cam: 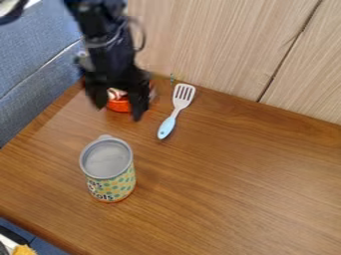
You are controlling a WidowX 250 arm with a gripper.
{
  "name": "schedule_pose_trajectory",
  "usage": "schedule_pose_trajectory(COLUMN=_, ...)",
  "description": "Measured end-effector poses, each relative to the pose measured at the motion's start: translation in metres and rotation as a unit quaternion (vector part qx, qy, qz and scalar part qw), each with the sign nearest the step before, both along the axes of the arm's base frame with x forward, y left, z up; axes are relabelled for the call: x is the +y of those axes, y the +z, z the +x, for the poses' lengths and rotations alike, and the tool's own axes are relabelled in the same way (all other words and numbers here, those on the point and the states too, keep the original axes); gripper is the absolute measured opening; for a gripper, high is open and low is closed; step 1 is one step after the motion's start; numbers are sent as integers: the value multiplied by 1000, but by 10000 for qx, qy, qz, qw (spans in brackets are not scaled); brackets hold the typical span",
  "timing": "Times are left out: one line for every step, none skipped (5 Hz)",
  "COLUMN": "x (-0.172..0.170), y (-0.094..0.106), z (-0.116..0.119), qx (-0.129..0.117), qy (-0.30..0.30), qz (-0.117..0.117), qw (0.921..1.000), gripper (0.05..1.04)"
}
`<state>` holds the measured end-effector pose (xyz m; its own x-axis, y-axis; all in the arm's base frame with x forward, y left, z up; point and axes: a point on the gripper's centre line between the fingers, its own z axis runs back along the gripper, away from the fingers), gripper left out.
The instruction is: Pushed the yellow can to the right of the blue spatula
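Yellow can (110,182) stands left of spatula (176,109).
You have it toward the counter's (233,189) front-left edge; your gripper (118,112) is parted wide, empty, by the orange bowl (118,106), back-left corner; spatula lies near the back edge.

Wooden table (233,194), orange container (119,105) near its far edge, wood-grain panels (200,40) behind, blue upholstery (30,55) at left

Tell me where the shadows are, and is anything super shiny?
In the camera view, a faint, soft shadow lies on the table just right of the can; a thin dark one edges the end of the spatula's handle; the wood looks softly lit, with no harsh glare.
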<state>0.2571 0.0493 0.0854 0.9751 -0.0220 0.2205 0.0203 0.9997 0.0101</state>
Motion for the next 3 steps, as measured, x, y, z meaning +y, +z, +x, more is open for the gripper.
schedule_pose_trajectory(x=3, y=-8, z=-32, qx=210, qy=35, qz=11, qw=9998, gripper=1001)
schedule_pose_trajectory(x=6, y=-19, z=-63, qx=496, qy=328, qz=-11, qw=9982, gripper=1000)
schedule_pose_trajectory(x=17, y=-29, z=-83, qx=801, qy=466, qz=-30, qw=9957, gripper=1000)
